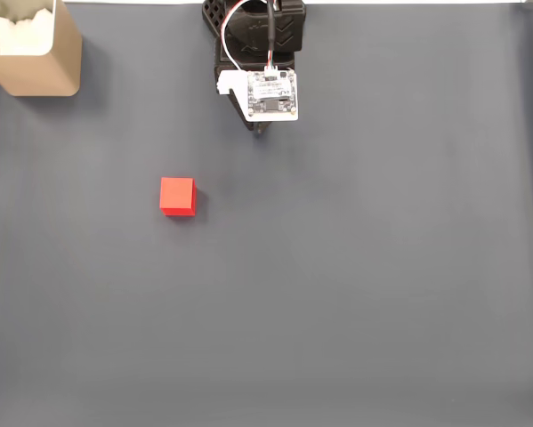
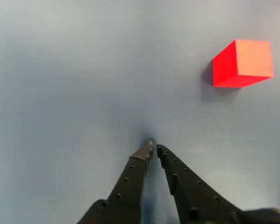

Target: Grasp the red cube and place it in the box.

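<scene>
The red cube [image 1: 177, 196] rests on the grey mat, left of centre in the fixed view; in the wrist view the red cube [image 2: 242, 63] lies at the upper right. My gripper [image 2: 155, 148] is shut with nothing between its black fingertips, its tips close over the mat, well short of the cube and to its left in the wrist view. In the fixed view the arm [image 1: 262, 62] hangs at the top centre, with the gripper [image 1: 260, 132] tip just showing below its white board. The beige box [image 1: 44, 58] with white padding stands in the top left corner.
A dark grey mat [image 1: 355, 294] covers the whole table. The arm's white circuit board [image 1: 271, 94] with red and white wires hides most of the gripper from above.
</scene>
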